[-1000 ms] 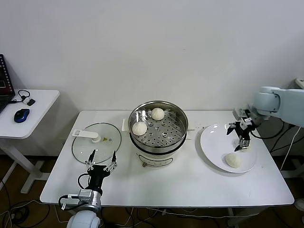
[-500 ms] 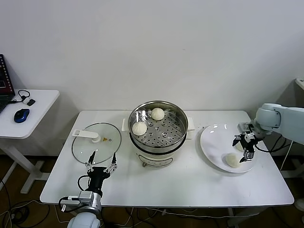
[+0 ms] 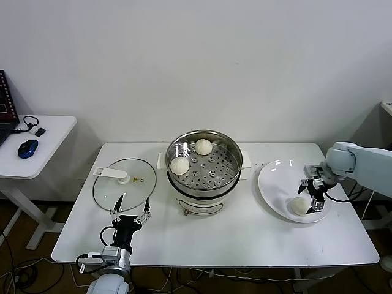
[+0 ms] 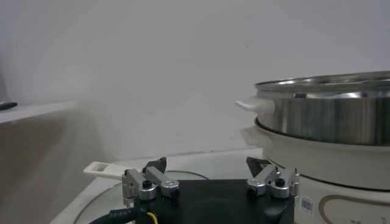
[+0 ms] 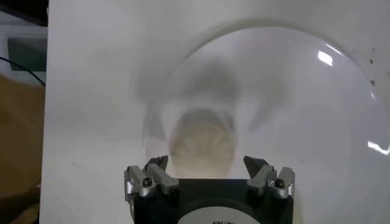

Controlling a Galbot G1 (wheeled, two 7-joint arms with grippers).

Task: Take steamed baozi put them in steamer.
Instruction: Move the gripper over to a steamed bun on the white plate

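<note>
the right gripper (image 3: 312, 197), jaws spread wide and holding nothing, hangs over one of the two cream-white dough buns (image 3: 299, 206) on the round white plate (image 3: 272, 184), placed to straddle it for transfer to the shiny stainless-steel steamer (image 3: 229, 177), where two buns already sit; the left gripper (image 3: 130, 209) idles open near the glass lid (image 3: 122, 190).

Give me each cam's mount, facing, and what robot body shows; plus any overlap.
Head view: on the head, looking forward and down at the table; left gripper parked near the glass lid, right gripper over the plate.
Left wrist view: low, facing the steamer; own open jaws show.
Right wrist view: looks down on a baozi; own open jaws show.
Shared: head and right wrist both show that baozi and plate.
</note>
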